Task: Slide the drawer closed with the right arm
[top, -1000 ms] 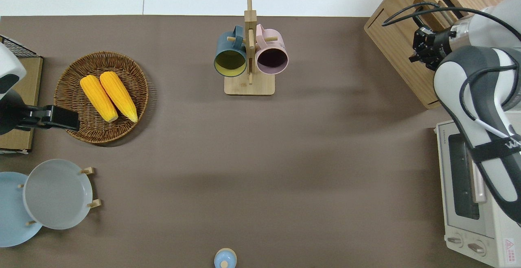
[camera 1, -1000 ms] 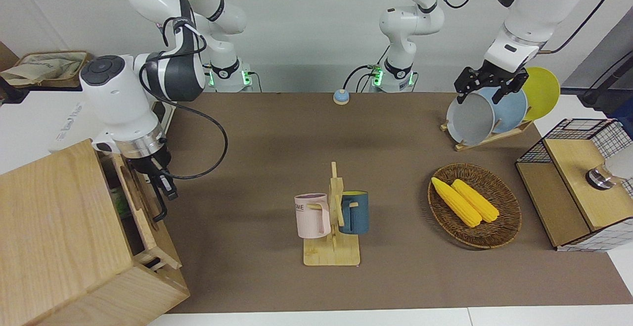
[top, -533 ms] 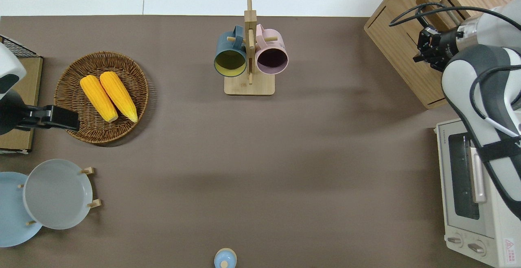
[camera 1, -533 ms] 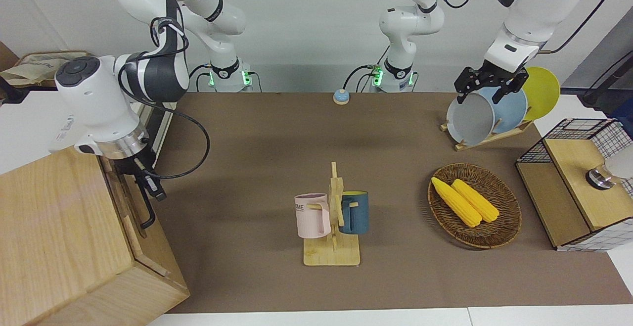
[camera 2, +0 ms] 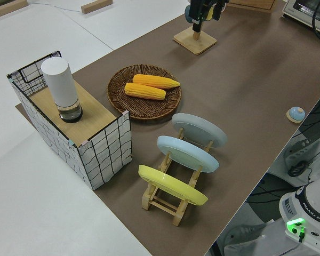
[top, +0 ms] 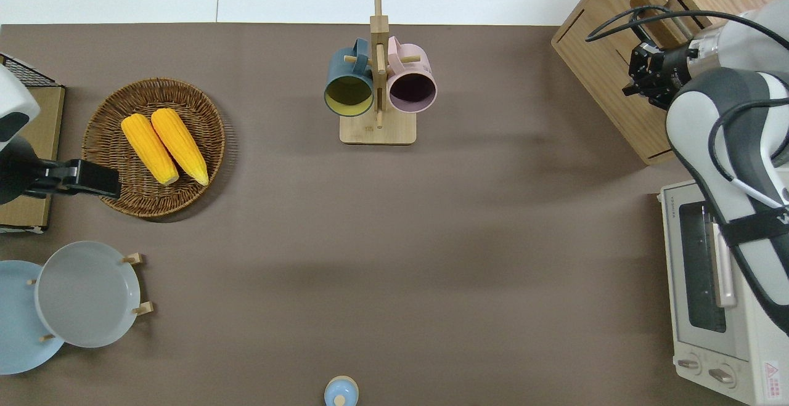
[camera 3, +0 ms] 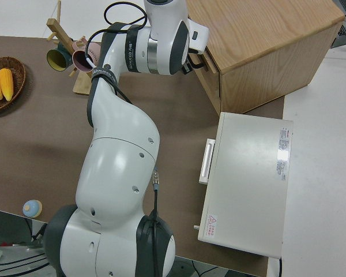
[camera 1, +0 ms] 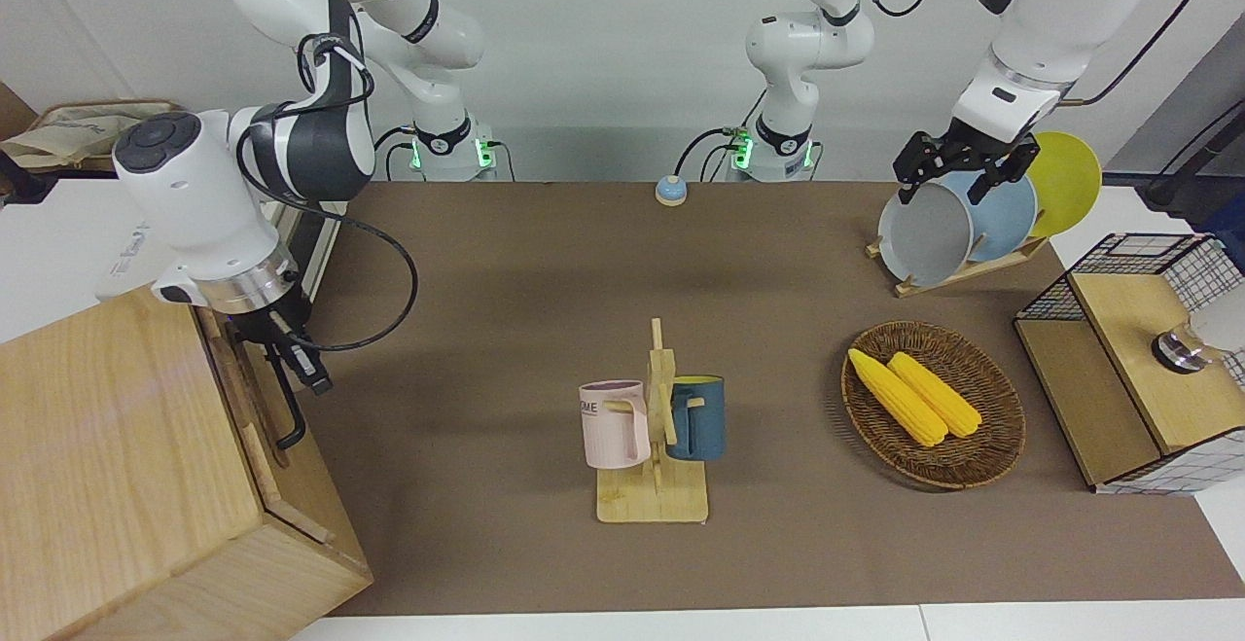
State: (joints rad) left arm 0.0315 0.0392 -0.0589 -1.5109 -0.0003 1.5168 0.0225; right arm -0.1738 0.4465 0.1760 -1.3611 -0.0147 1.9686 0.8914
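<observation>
Drawer (camera 1: 255, 398) pushed in, right end effector (camera 1: 309, 373) beside handle (camera 1: 290, 406)

right arm (camera 3: 127, 121) reaches to the wooden cabinet (camera 3: 265, 52) beside the white oven (camera 3: 248, 184).

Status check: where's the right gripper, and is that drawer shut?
Right gripper at drawer front by handle. Drawer flush with cabinet, looks shut. Left arm parked. Nothing in the way.

A mug rack (camera 1: 654, 446) held two mugs mid-table (camera 1: 506, 262); two corn cobs (camera 1: 914, 396) lay in a wicker basket (camera 1: 992, 446).
</observation>
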